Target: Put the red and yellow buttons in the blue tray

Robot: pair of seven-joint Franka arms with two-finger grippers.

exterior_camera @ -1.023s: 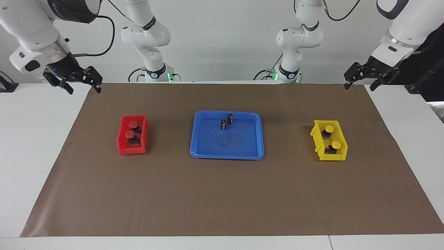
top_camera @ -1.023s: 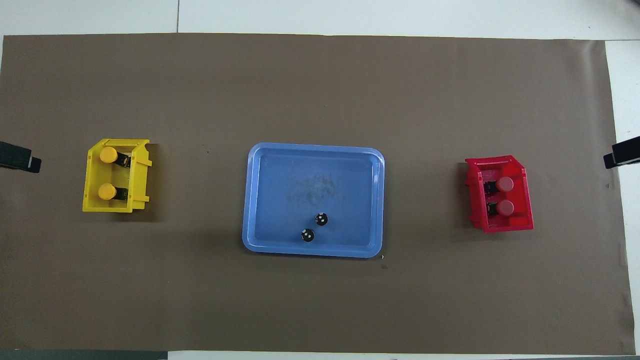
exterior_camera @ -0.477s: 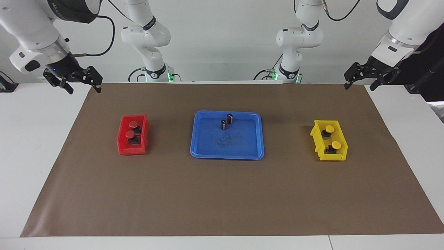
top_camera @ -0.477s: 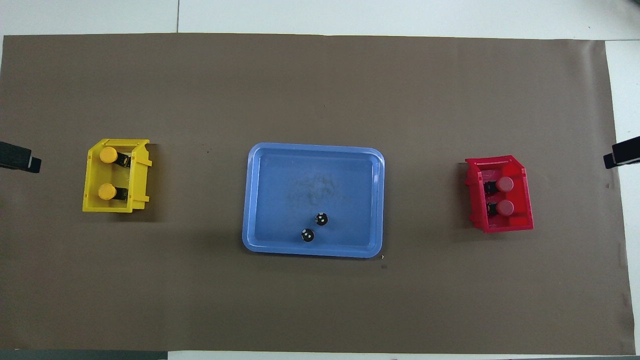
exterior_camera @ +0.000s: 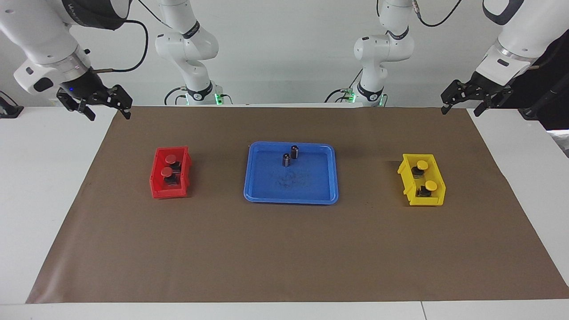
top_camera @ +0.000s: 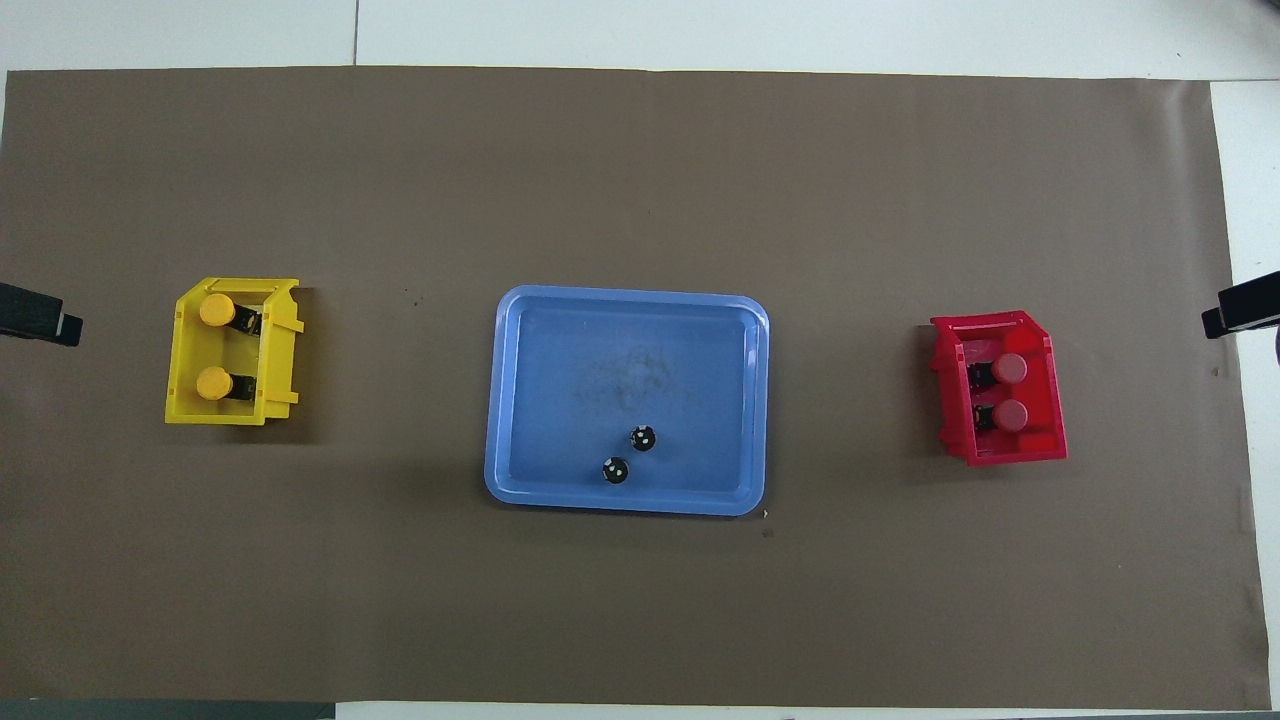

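Nothing moved yet: red buttons at nine o'clock, yellow buttons at three, blue tray holds neither; both tools spread, released.

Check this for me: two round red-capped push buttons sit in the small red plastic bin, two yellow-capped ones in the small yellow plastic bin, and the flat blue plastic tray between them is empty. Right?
Not quite. The flat blue plastic tray is not empty: two small dark metallic cylinders stand in it, as the facing view shows. The rest holds: two red-capped push buttons sit in the small red plastic bin, and two yellow-capped ones in the small yellow plastic bin.
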